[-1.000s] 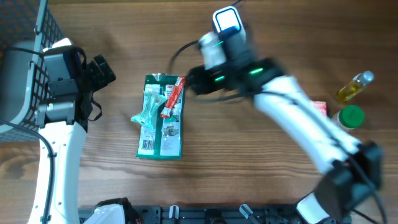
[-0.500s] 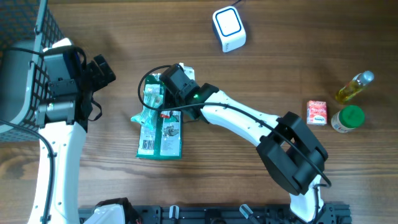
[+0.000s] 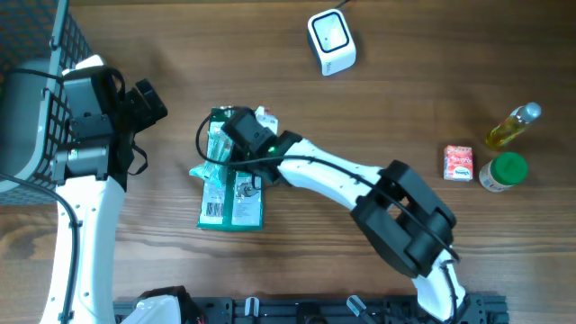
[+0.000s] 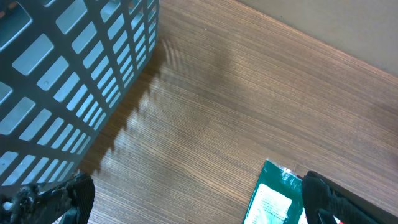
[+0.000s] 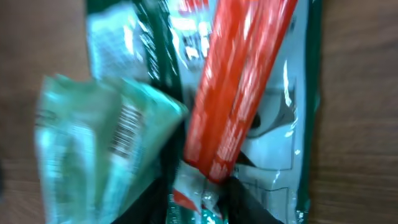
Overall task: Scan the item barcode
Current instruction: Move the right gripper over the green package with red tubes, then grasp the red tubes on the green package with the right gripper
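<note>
A red stick packet (image 5: pixel 239 93) lies across a flat green package (image 3: pixel 232 202) left of the table's middle. A pale green pouch (image 5: pixel 106 143) with a small barcode rests beside it. My right gripper (image 5: pixel 199 190) is down on this pile, closing around the red packet's crimped lower end. In the overhead view the right gripper (image 3: pixel 241 144) hides most of the red packet. The white barcode scanner (image 3: pixel 330 40) stands at the back. My left gripper (image 4: pixel 199 199) hangs open and holds nothing, beside the basket, with the green package's corner (image 4: pixel 273 202) near its right finger.
A grey mesh basket (image 3: pixel 36 54) stands at the far left. At the right edge are a small oil bottle (image 3: pixel 513 124), a green-lidded jar (image 3: pixel 506 171) and a pink box (image 3: pixel 458 163).
The right arm swung from near the scanner down onto the pile and its jaws are closing around the red packet's end. The left arm has not moved.
</note>
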You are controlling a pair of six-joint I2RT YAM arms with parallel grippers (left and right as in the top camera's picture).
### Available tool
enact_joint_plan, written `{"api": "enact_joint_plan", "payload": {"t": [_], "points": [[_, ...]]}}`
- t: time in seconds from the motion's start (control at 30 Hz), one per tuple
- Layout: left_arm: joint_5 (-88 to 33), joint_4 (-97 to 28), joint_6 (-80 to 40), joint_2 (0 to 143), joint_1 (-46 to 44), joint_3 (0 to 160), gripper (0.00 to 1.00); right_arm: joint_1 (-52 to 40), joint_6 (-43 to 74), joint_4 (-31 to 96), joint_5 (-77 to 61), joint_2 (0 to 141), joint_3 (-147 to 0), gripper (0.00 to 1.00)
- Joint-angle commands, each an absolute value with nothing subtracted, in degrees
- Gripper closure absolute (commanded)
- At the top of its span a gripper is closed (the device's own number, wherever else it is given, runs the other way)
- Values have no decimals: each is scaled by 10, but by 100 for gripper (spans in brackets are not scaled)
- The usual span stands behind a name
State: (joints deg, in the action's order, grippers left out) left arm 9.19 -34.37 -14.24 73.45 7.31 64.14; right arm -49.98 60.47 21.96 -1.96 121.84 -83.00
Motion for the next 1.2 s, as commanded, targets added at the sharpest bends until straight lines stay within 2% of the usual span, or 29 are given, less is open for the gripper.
{"api": "enact_joint_plan", "payload": {"t": [0.0, 0.13, 0.17, 0.2, 0.37, 0.47, 0.6, 0.63, 0.83, 1.0, 1.17], "points": [[97, -342, -137, 735, 77, 646, 0, -507, 617, 219, -20, 1243, -829, 69], [97, -342, -137, 735, 77, 646, 0, -506, 616, 219, -9, 1244, -829, 79], [97, -342, -137, 735, 77, 646, 0, -505, 615, 219, -9, 1244, -829, 84], [97, -342, -137, 735, 77, 646, 0, -503, 615, 220, -10, 1244, -829, 94], [97, -342, -137, 735, 77, 646, 0, -482, 588, 259, -15, 1217, -829, 96], [97, -342, -137, 735, 77, 646, 0, -459, 462, 308, -16, 1157, -829, 96], [97, -342, -137, 735, 77, 646, 0, -439, 212, 358, -68, 1091, -829, 96], [97, -342, -137, 735, 77, 646, 0, -435, 88, 390, -122, 1073, -829, 96], [97, -342, -137, 735, 77, 646, 0, -432, -246, 584, -225, 1052, -827, 96], [97, -342, -137, 735, 77, 646, 0, -432, -371, 587, -246, 1055, -773, 96], [97, -342, -137, 735, 77, 646, 0, -432, -405, 507, -243, 1055, -711, 96]]}}
